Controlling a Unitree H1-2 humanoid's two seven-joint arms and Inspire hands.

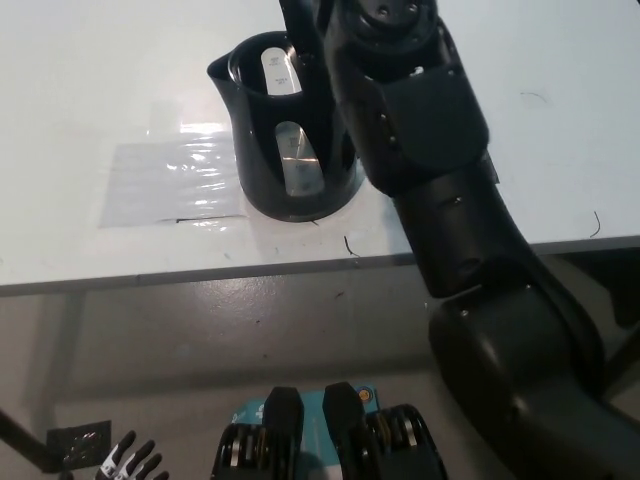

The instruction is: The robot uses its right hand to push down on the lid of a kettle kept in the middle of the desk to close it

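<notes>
Right hand: mostly out of frame past the top edge, so can't tell whether it is open or closed, or whether it touches anything. What shows is the black right arm (450, 200), coming in from the bottom right and running diagonally up across the desk edge to the top of the frame, its upper end around the kettle's handle side.

Kettle (275, 130): black, upright on the white desk (90, 80), roughly mid-desk and near the front edge. Spout points to picture left. Mouth is open, inside wall visible from above. Lid (297, 20) is tilted up at the back of the opening, a dark strip reaching the top edge of the frame, partly merged with the arm. Handle side is covered by the arm.

Clear plastic sheet (170, 180) lies flat on the desk, just left of the kettle base, with glare on it. Thin dark scrap (349, 246) on the desk just in front of the kettle.

Left hand (130, 463): black and white, low at the bottom left, below desk level, well apart from the kettle. Only the fingertips show, spread apart, holding nothing.
</notes>
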